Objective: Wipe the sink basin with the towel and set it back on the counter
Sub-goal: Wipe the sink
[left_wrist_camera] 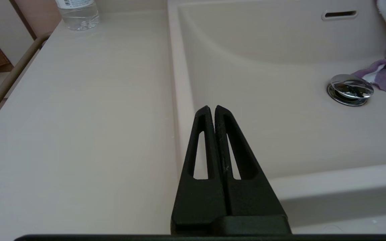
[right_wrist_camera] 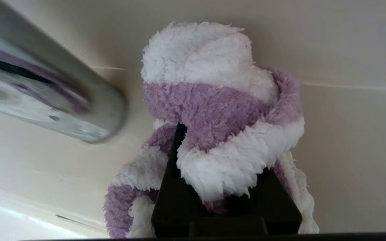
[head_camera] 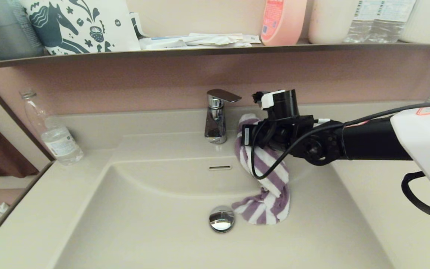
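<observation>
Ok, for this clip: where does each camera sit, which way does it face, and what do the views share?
Head view: on the robot's head, facing forward and down at the sink basin; shows the right arm holding the towel beside the faucet.
Left wrist view: behind the left tool, shut, over the counter at the basin's edge.
Right wrist view: behind the right tool, shut on the towel, faucet alongside.
Shared: all three see the towel; head and left wrist see the drain plug.
</observation>
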Robot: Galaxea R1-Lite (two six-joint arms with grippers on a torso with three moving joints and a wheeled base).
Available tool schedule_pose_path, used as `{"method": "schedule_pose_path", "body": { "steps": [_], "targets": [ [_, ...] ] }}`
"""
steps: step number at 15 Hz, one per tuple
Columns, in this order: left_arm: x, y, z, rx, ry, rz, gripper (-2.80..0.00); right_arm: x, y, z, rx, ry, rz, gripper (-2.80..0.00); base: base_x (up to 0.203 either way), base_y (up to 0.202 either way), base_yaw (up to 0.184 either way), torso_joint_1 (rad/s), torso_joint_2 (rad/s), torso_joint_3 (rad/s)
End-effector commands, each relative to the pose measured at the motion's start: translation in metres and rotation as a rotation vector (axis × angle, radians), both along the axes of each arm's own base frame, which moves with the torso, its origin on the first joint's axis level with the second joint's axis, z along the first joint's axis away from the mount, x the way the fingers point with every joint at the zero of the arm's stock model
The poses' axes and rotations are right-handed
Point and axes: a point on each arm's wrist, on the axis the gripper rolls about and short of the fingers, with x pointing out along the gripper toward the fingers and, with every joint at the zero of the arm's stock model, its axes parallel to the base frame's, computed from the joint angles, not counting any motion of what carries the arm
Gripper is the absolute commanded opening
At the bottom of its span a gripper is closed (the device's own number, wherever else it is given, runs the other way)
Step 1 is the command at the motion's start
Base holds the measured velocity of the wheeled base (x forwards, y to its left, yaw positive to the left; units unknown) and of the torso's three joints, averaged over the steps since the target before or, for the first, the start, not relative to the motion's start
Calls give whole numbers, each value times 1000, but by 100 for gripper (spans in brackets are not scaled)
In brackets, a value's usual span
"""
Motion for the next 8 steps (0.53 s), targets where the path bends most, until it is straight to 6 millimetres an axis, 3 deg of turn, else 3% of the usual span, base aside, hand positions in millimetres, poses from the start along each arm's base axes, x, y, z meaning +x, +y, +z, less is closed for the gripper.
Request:
{"method": "schedule_pose_path", "body": {
  "steps": [1,4,7,8],
  "targets": [
    [0,0,0,0,1,0,-280,3,7,-7,-2,5,6,-280,0,0,0,0,0,0],
    [0,0,0,0,1,-1,-280,12,-10,-3,-6,-3,-54,-280,0,0,0,0,0,0],
    [0,0,0,0,1,0,-280,12,-42,13,-11,4,-118,-280,0,0,0,0,0,0],
    [0,0,0,0,1,0,-280,12,-61,15,-25,28,-154,-280,0,0,0,0,0,0]
  ]
}}
